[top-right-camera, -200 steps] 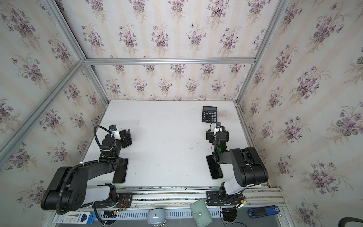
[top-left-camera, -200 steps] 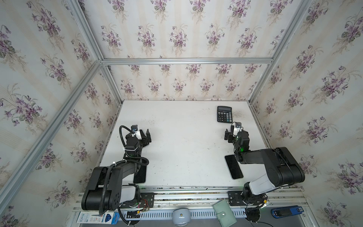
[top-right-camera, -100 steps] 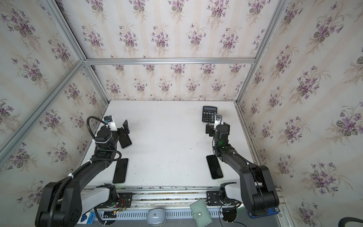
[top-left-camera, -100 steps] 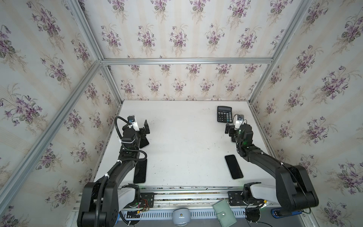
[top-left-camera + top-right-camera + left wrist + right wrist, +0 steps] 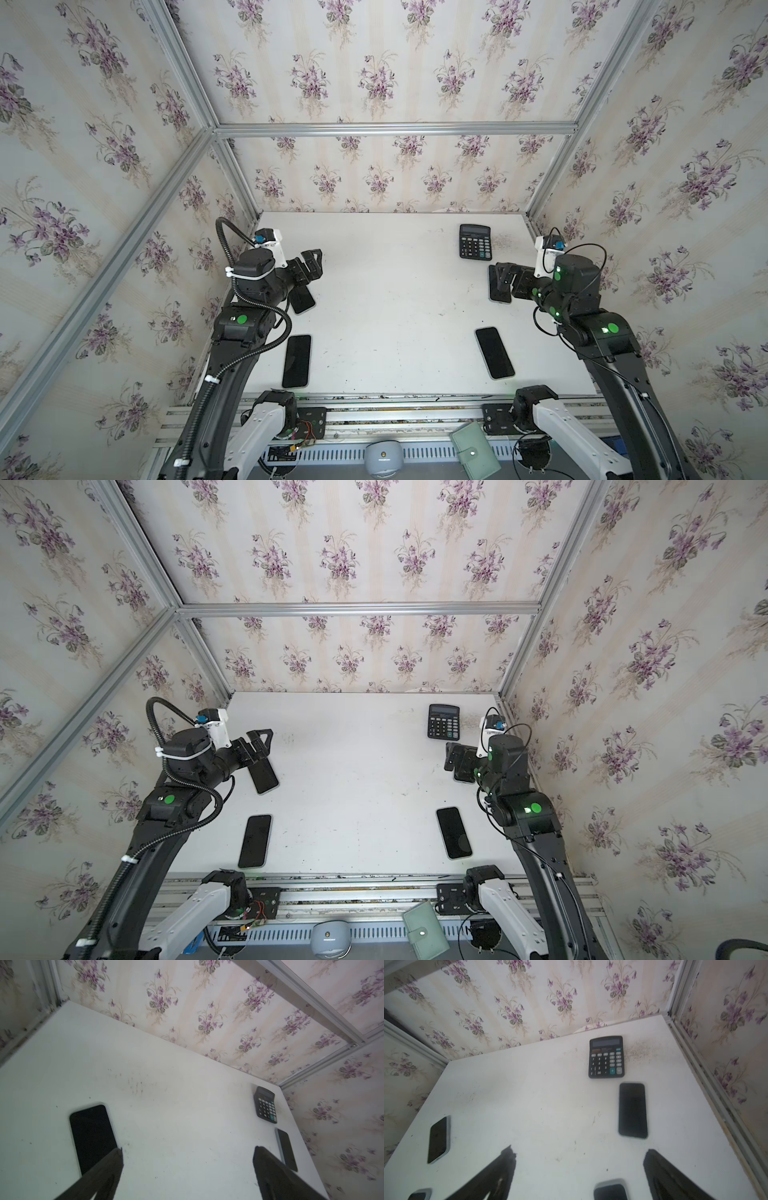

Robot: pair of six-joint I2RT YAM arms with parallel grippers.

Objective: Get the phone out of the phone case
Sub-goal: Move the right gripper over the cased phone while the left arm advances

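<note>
**White table, four phones, both grippers empty**

White table inside a floral-papered cell held four dark phones lying flat, screens up, plus a calculator at the far right.

- Left gripper hung high above the far-left phone, jaws spread wide, nothing between them. The left wrist view agreed: both fingers stood well apart over bare table, with that phone beside one tip.
- Right gripper was high over the far-right phone, also fully spread and empty.
- Near-left phone and near-right phone lay near the front edge, well apart and untouched.

My read: both arms were still moving, high above the table. No contact was visible.

Unclear:
- which phone was the target
- several looked pale-edged, probably cases, but blur in the wrist views hid any lip or cutout
- the right gripper covered most of the far-right phone in both top views
- two phones were cropped at the right wrist view's frame edge
</note>
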